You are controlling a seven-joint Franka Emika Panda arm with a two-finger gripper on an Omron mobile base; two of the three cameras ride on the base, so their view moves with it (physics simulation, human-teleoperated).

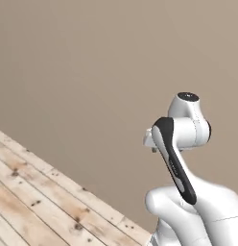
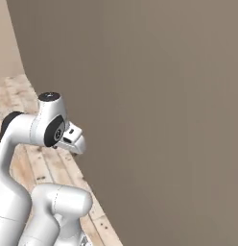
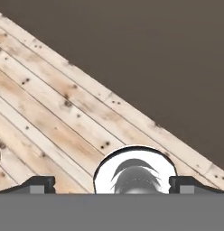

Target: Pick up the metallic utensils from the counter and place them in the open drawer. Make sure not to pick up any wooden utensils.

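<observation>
Two fingertips (image 3: 37,184) spread wide, gripping nothing.
Beyond them: plank floor (image 3: 50,113), bare wall (image 3: 168,58) (searching stage); next, find the counter.

The floor of pale wooden planks (image 1: 39,202) looks like raw, unvarnished pine: matt, streaked with tan grain, dotted with small dark knots and split by thin dark seams between the boards. Through the hand camera the same planks (image 3: 55,113) show a slightly rough, weathered face. The plain taupe wall (image 1: 92,72) is flat and smooth, with no texture or sheen, like matt paint on plaster; from the right side (image 2: 164,120) it reads just as even. The white robot arm (image 1: 188,127) has a smooth shell like moulded plastic, softly glossy with gentle highlights, and its black strip (image 1: 174,166) and dark joint cap (image 2: 49,96) look satin.
</observation>
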